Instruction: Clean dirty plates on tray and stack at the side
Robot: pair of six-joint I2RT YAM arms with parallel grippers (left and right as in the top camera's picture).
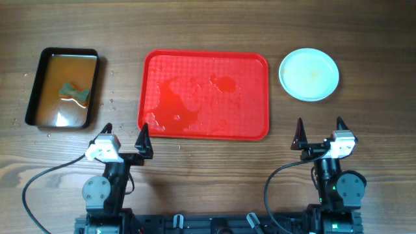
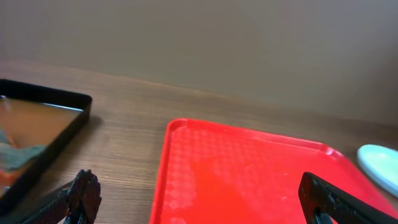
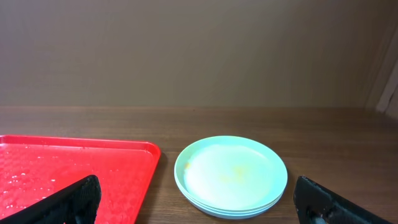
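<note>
The pale-mint plates (image 1: 309, 74) sit in one stack on the wood to the right of the red tray (image 1: 153, 78); the top plate has a faint yellowish smear. The stack also shows in the right wrist view (image 3: 231, 175), three rims visible. The red tray is wet, with no plates on it; it also shows in the left wrist view (image 2: 180, 168). My left gripper (image 1: 125, 138) is open and empty near the tray's front left corner. My right gripper (image 1: 320, 134) is open and empty in front of the plates.
A black tray (image 1: 35, 91) of brownish water with a sponge (image 1: 74, 91) in it stands at the far left. Water drops lie on the wood near it. A wall rises behind the table.
</note>
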